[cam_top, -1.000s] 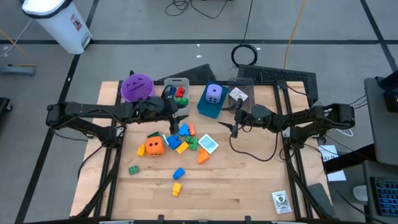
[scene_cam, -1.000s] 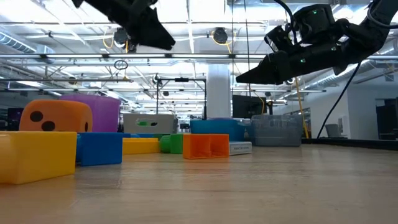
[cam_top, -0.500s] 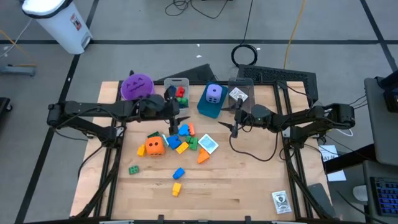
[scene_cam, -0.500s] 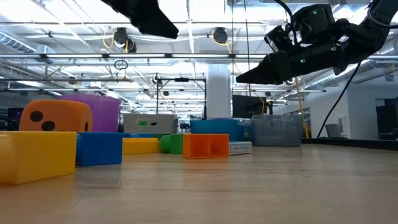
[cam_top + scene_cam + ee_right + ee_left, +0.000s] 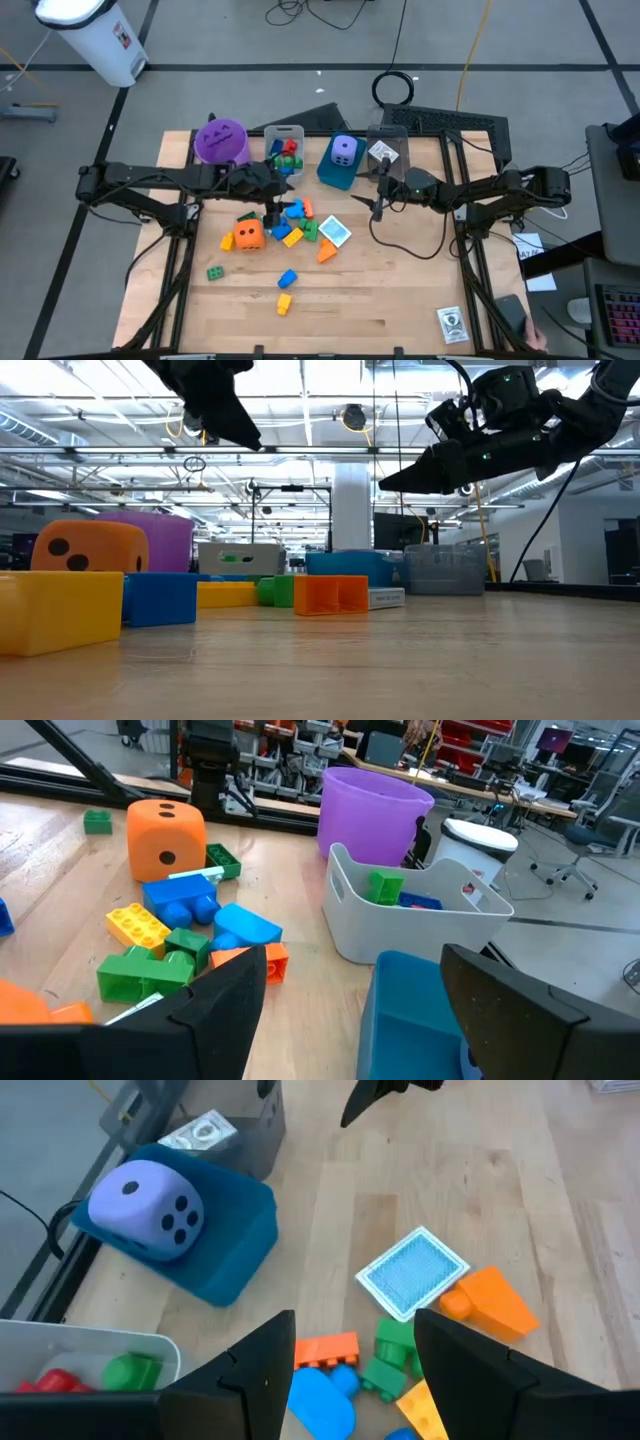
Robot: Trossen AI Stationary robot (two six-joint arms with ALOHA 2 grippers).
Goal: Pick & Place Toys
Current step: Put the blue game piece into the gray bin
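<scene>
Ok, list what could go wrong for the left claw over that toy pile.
1. The left claw hangs open above tightly packed bricks; closing could catch two at once.
2. The orange die sits right beside the pile and may get nudged.
3. The printed card pack lies beside the bricks and could shift.

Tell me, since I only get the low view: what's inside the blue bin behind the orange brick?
Observer: A purple dotted die sits in the blue bin.
Operator: And the grey bin next to it?
Observer: The grey bin holds red, green and blue bricks.
Operator: Are those dark claws overhead carrying anything?
Observer: No. The left gripper, above the loose pile of toys, and the right gripper, near the clear bin, are both open and empty.
</scene>
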